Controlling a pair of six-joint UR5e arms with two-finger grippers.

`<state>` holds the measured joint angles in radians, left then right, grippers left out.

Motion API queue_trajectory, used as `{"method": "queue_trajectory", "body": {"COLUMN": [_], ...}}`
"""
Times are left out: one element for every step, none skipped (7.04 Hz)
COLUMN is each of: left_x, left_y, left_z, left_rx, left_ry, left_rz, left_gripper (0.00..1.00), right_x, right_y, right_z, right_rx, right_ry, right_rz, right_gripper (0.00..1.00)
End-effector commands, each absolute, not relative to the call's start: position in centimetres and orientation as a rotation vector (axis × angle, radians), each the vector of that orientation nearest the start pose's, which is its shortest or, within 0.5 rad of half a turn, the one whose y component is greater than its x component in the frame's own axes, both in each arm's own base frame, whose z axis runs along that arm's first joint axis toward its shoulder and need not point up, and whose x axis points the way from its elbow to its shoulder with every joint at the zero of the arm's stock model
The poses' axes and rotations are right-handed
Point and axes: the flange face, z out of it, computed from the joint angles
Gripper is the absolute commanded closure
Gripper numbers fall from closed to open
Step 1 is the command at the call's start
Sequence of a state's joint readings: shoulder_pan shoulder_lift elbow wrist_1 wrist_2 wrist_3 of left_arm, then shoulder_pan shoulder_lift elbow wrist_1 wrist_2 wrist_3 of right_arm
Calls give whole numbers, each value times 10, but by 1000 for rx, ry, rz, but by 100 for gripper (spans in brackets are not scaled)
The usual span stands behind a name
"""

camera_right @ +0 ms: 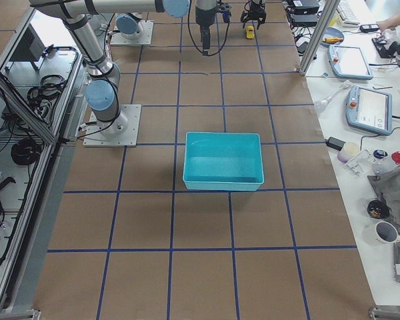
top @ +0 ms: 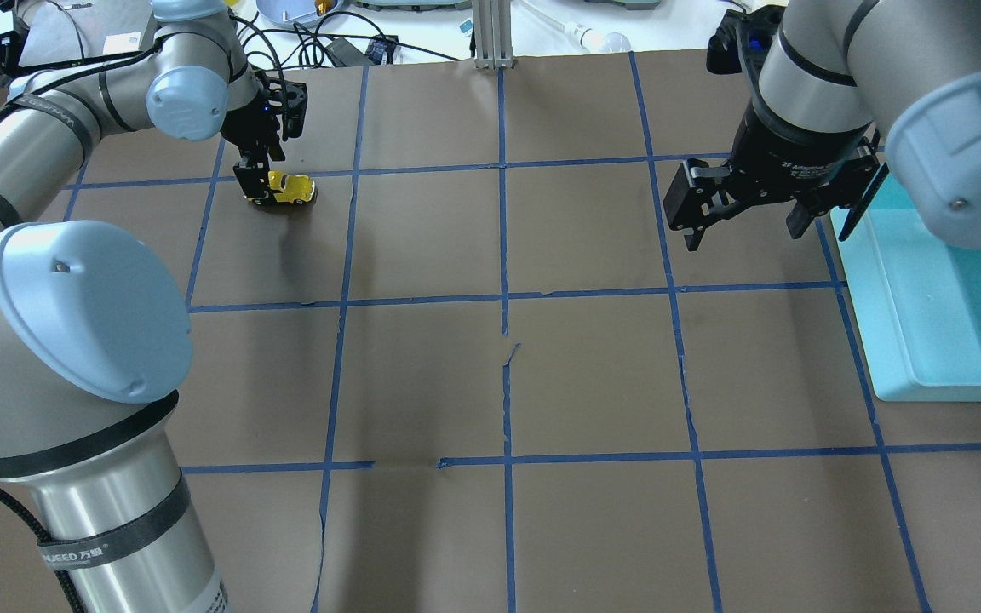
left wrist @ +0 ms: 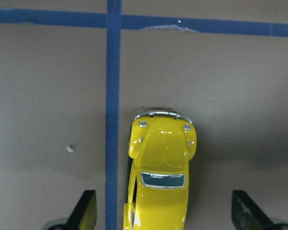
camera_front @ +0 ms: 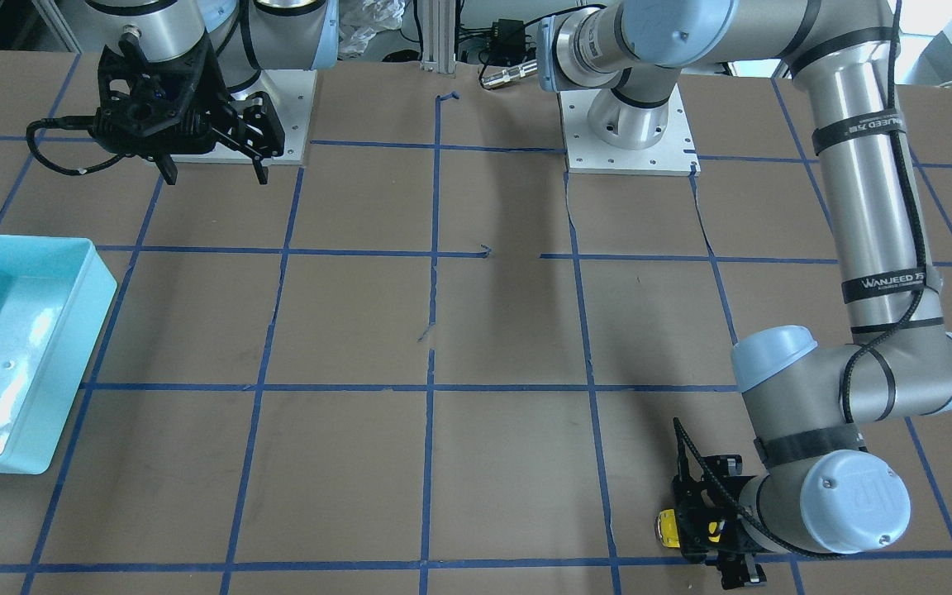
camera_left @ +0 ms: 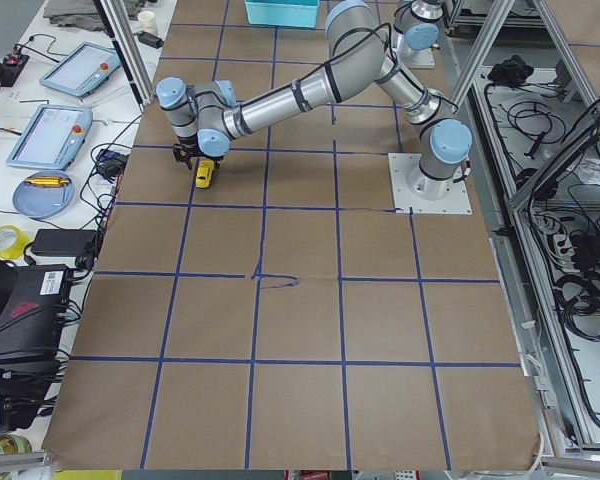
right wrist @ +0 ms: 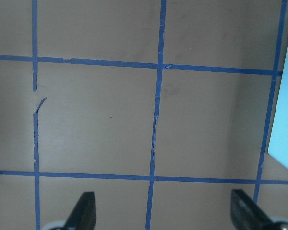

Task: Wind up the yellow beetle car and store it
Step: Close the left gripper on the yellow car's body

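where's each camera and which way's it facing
front-facing: across the table, facing the robot; both arms.
overhead: behind the shoulders, looking forward-down; left gripper, right gripper.
exterior left: table's left end; left arm nearest.
exterior right: right end; teal bin central, right arm near.
left wrist: down onto yellow beetle car; fingertips.
right wrist: down onto table; fingertips, bin edge.
shared: overhead and left wrist show the car.

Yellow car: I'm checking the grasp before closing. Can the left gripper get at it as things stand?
Probably yes. The left gripper is open, with its fingers on either side of the car, which sits on the table between them, roughly centred. The wrist view shows nothing in the way.
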<state>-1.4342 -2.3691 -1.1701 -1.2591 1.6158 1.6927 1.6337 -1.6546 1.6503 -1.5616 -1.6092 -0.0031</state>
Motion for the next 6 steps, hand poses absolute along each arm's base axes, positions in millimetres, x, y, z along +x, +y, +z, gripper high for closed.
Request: {"method": "queue_trajectory", "body": {"left_x": [-25,-25,-25,-25,-25,-25], "left_y": [-768,-767,-767,-767,-768,-768], "left_z": [199,198,197,197,198,198], "left_rx": [2245,2245,2247,2244,2241,2241], "left_ry": [2255,2255,2254,2251,2252,2252], "left_rz": [129,128,127,121,119,119], "left_gripper": [15,21,39,65,85,96], "right_x": [158,158,158,158,158,158], "right_y": [-447,-447,-447,-447,-447,-447], "right_z": [487,487,486,486,486,486], "right_rx": [-105,-105,-129,-132,-132,-132], "right_ry": [3178,3178,3180,3179,3180,3179], "right_rz": [8,8,11,11,11,11], "right_gripper": [0,0,0,0,0,0]}}
